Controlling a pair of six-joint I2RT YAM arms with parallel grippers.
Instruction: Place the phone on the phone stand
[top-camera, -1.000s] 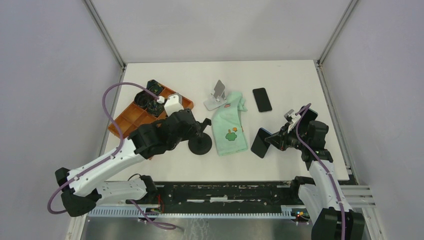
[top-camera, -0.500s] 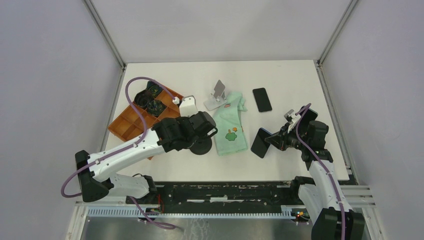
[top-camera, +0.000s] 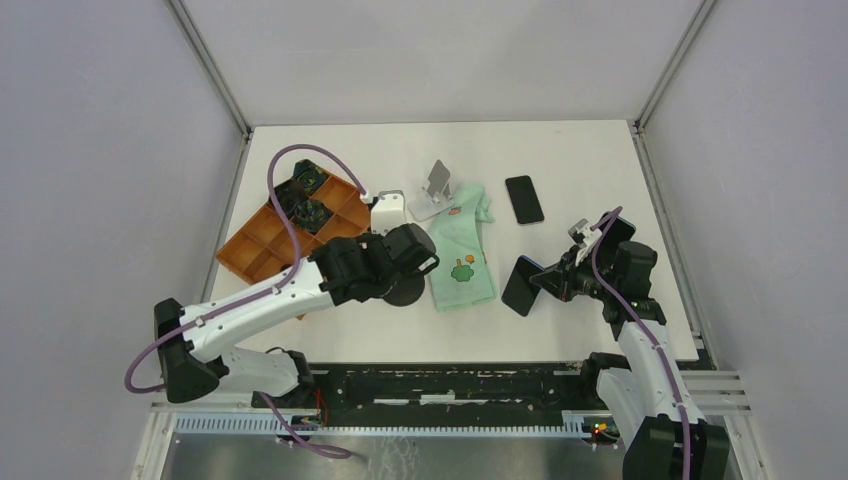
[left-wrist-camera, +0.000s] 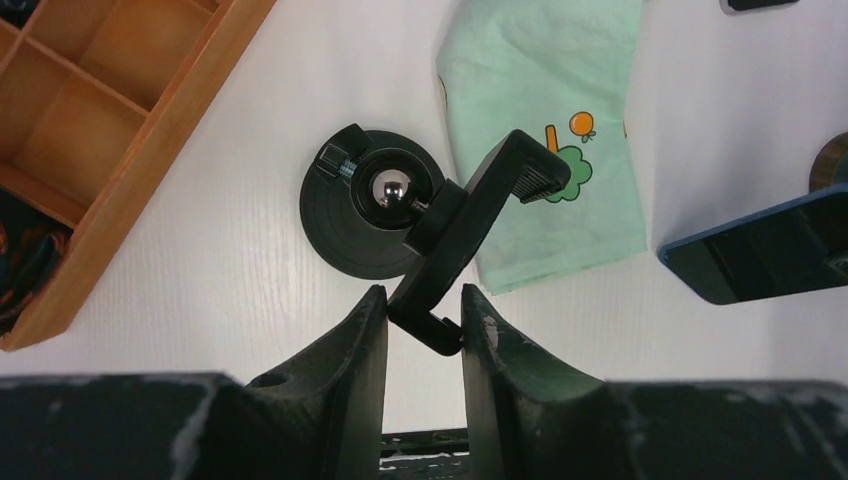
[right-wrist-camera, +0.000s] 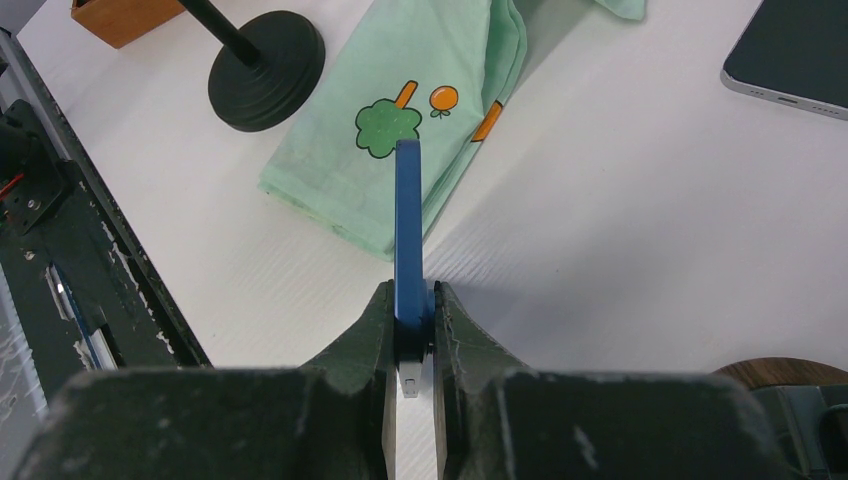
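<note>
Beside the orange tray (left-wrist-camera: 190, 95), the left gripper (left-wrist-camera: 420, 300) brackets the cradle arm of the black phone stand (left-wrist-camera: 340, 230), grip impossible to tell, while right of the green cloth (left-wrist-camera: 560, 100) the right gripper (right-wrist-camera: 410, 300) clamps the blue phone (right-wrist-camera: 407, 230), held on edge.

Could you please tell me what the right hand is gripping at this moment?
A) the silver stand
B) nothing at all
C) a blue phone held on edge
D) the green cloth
C: in the right wrist view, the right hand is clamped on the lower edge of the blue phone, which stands edge-on between its fingers.
</note>
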